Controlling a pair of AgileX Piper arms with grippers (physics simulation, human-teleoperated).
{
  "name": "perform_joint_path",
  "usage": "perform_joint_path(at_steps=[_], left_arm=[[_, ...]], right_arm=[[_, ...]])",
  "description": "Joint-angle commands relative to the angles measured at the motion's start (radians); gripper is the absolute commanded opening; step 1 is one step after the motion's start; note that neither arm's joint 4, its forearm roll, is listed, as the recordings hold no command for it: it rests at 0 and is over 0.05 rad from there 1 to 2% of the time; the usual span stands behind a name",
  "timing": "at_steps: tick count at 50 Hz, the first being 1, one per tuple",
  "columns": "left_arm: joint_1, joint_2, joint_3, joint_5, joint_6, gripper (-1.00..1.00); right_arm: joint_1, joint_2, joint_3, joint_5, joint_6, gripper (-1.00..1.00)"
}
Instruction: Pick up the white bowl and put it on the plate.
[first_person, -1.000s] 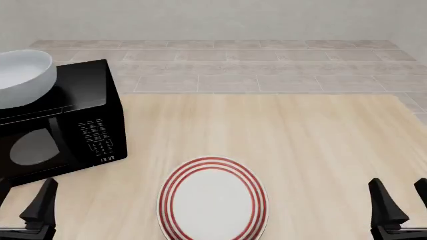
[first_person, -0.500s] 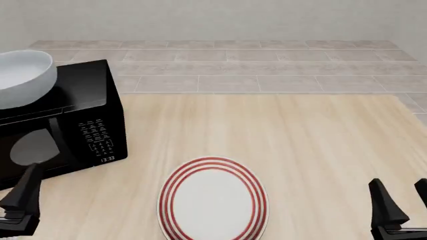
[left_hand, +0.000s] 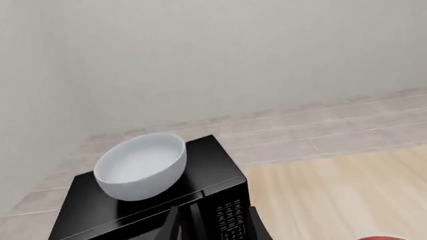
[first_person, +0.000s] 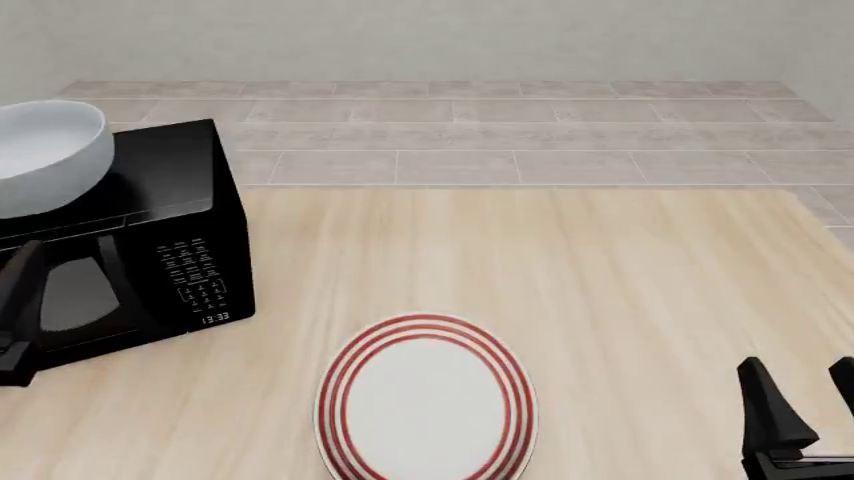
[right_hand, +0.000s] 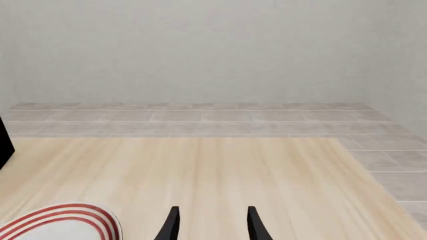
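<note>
1. Right, the white bowl (first_person: 40, 160) sits upright on top of the black microwave (first_person: 160, 250) at the far left of the table (first_person: 601, 290), partly cut off by the front view's left edge.
2. From the left wrist view the white bowl (left_hand: 141, 165) shows whole, plain and glossy, resting on the microwave's (left_hand: 220, 200) flat roof towards one end.
3. The plate (first_person: 427, 400) with its red rings lies flat on the wood near the table's front edge, about the middle, well apart from the microwave.
4. The left gripper (first_person: 19, 315) is up at the left edge of the front view, in front of the microwave door, below the bowl and not touching it.
5. Its jaws are released: two dark fingertips (left_hand: 172, 224) stand apart in the left wrist view, nothing between them, aimed at the microwave's front.
6. The right gripper (first_person: 807, 415) hangs low at the front right corner, well clear of the plate.
7. Its jaws are released too, two dark fingers (right_hand: 171, 225) parted over bare wood, with the plate's (right_hand: 63, 222) ringed rim showing beside them.
8. Beyond the table lie a tiled floor (first_person: 534, 140) and a pale wall (first_person: 427, 40).
</note>
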Motion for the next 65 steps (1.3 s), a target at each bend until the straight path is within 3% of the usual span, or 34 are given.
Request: perform_joint_path(at_steps=[1,2,11,14,17,22,24,31,36,38,40,52,59,60,65], left_arm=[[-0.005,0.135,-0.102,-0.005,0.093,1.00],[-0.007,0.158,-0.183,0.034,0.106,1.00],[-0.019,0.233,-0.300,0.093,0.232,1.00],[-0.038,0.227,-0.326,0.115,0.333,1.00],[-0.012,0.257,-0.382,0.136,0.322,1.00],[-0.025,0.256,-0.429,0.178,0.380,1.00],[-0.047,0.250,-0.439,0.214,0.447,1.00],[-0.064,0.255,-0.463,0.273,0.540,1.00],[-0.061,0.288,-0.520,0.334,0.535,1.00],[-0.070,0.281,-0.506,0.330,0.570,1.00],[-0.064,0.308,-0.533,0.365,0.543,1.00],[-0.041,0.362,-0.549,0.394,0.594,1.00],[-0.024,0.360,-0.462,0.350,0.643,1.00],[-0.028,0.369,-0.498,0.387,0.644,1.00],[-0.016,0.353,-0.423,0.323,0.692,1.00]], right_arm=[[0.000,0.001,0.000,-0.001,0.001,1.00],[0.000,0.001,0.000,-0.001,0.000,1.00],[0.000,0.001,0.000,-0.001,0.000,1.00],[0.000,0.001,0.000,-0.001,0.001,1.00],[0.000,0.001,0.000,-0.001,0.000,1.00],[0.000,0.001,0.000,-0.001,0.000,1.00],[0.000,0.001,0.000,-0.001,0.000,1.00],[0.000,0.001,0.000,-0.001,0.000,1.00],[0.000,0.001,0.000,-0.001,0.000,1.00],[0.000,0.001,0.000,-0.001,0.000,1.00],[0.000,0.001,0.000,-0.001,0.000,1.00],[0.000,0.001,0.000,-0.001,0.000,1.00],[0.000,0.001,0.000,-0.001,0.000,1.00],[0.000,0.001,0.000,-0.001,0.000,1.00],[0.000,0.001,0.000,-0.001,0.000,1.00]])
